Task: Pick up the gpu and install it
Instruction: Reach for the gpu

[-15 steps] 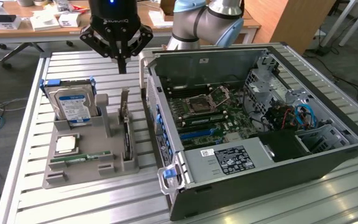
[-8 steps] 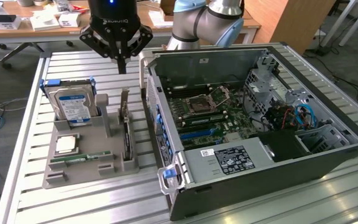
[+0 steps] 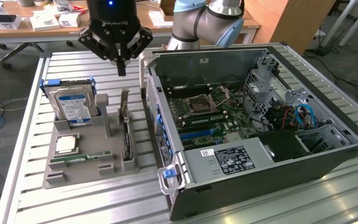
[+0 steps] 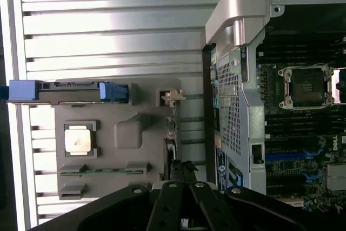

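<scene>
Work surface: a table (image 3: 79, 205) (image 4: 108, 25) of silvery ribbed metal slats with a raised rim along its edges.

Two items sit directly on it. On the exterior view's left, a grey moulded holder tray (image 3: 86, 172) (image 4: 108, 187) lies flat on the slats. On the exterior view's right, a dark computer case (image 3: 241, 186) (image 4: 232, 20) lies on its side with the open face up.

Tray and case are just beside each other; a narrow strip of bare slats shows between them.

Bright overhead light glares off the slatted table (image 4: 108, 31), leaving the computer case (image 3: 260, 191) interior shadowed.
</scene>
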Controlling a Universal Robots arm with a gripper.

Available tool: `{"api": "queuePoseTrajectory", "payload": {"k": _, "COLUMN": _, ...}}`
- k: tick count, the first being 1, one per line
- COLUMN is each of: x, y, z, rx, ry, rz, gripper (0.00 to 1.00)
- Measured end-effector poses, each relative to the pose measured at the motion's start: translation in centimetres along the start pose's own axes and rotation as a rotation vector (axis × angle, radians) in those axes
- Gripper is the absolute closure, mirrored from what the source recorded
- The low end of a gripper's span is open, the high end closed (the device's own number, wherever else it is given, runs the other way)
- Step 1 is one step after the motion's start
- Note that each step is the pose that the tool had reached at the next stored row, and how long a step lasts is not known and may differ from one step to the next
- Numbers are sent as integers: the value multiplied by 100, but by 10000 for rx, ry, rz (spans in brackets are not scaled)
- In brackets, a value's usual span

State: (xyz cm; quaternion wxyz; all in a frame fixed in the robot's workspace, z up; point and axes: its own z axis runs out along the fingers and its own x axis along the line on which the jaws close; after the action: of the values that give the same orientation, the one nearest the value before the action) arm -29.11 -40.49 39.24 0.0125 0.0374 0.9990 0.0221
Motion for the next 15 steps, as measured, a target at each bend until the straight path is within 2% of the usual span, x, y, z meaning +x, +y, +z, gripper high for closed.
{"api": "queuePoseTrajectory", "payload": {"k": 15, "x": 51, "y": -155, "z": -8, "rx": 1, "ry": 0, "rz": 0, "gripper": 89}}
